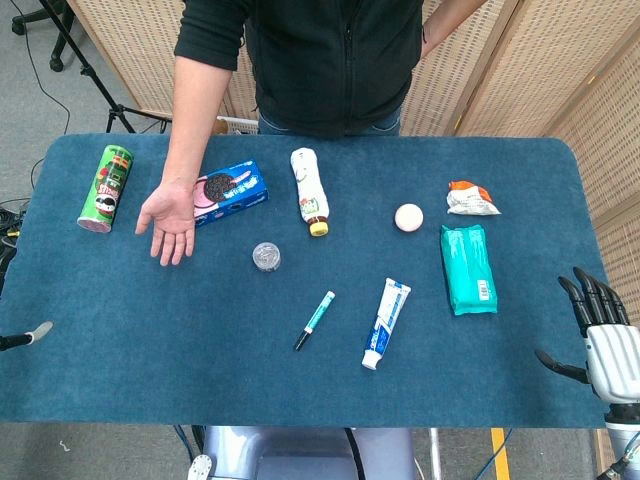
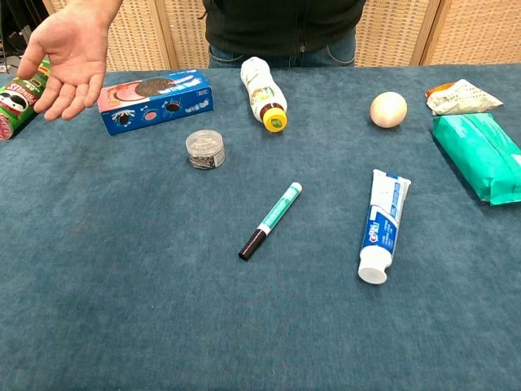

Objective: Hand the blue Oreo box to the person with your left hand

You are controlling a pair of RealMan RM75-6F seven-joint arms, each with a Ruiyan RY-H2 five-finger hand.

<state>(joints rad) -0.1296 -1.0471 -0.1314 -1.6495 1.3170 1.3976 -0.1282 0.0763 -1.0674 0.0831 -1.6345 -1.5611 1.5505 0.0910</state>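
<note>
The blue Oreo box (image 1: 232, 190) (image 2: 155, 99) lies flat on the far left part of the blue table (image 1: 150, 350). Just left of it the person's open palm (image 1: 170, 215) (image 2: 69, 49) is held out, facing up. Of my left hand (image 1: 22, 338) only a thumb tip shows at the table's left edge, far from the box and holding nothing. My right hand (image 1: 600, 335) hovers off the near right corner with its fingers spread and empty.
A green Pringles can (image 1: 107, 188) lies left of the palm. A white bottle (image 1: 310, 190), a small clear jar (image 1: 266, 256), a marker (image 1: 315, 320), a toothpaste tube (image 1: 386, 322), a pale ball (image 1: 408, 217), a teal pack (image 1: 467, 268) and a snack packet (image 1: 470, 198) lie across the middle and right.
</note>
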